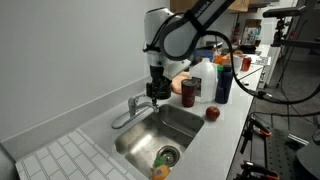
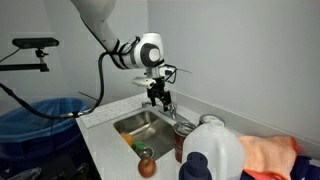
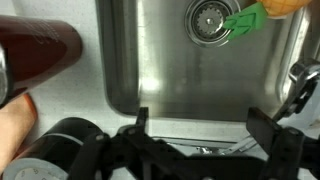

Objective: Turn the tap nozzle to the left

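Observation:
The tap nozzle [image 1: 122, 115] is a curved chrome spout at the back rim of the steel sink [image 1: 185, 128], reaching over the basin. My gripper [image 1: 157, 95] hangs fingers-down just beside the tap's base, at the spout's near end; it also shows in an exterior view [image 2: 160, 96], where it hides little of the tap. In the wrist view the two fingers [image 3: 200, 125] stand wide apart and hold nothing, above the sink's rim. A chrome part of the tap [image 3: 301, 85] shows at the right edge.
A toy carrot [image 3: 250, 15] lies by the drain [image 3: 208, 18]. A red can [image 1: 188, 92], a white jug [image 1: 203, 78], a blue bottle [image 1: 223, 80] and an apple [image 1: 212, 113] stand beside the sink. A blue bin [image 2: 50, 115] sits off the counter.

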Robot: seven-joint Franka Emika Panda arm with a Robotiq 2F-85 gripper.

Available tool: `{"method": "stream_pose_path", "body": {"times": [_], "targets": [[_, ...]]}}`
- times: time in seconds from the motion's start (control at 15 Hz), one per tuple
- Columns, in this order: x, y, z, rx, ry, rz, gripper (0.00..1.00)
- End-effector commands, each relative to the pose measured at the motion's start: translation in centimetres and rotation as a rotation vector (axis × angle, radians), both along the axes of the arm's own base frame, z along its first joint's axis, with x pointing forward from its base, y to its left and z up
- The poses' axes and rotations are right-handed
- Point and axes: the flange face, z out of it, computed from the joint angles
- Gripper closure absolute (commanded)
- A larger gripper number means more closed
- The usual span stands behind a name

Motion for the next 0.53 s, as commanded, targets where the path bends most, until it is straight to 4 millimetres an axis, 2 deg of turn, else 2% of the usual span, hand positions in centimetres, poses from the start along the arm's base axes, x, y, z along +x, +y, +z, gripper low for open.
{"method": "stream_pose_path", "body": {"times": [0.0,0.27,0.47], "targets": [[1.3,1.9,0.1,0.025,0.02,0.034,0.0],[1.5,2.4,-0.4,0.061,0.058,0.049,0.0],[2.2,3.5,-0.6,0.121,0.077,0.053,0.0]]}}
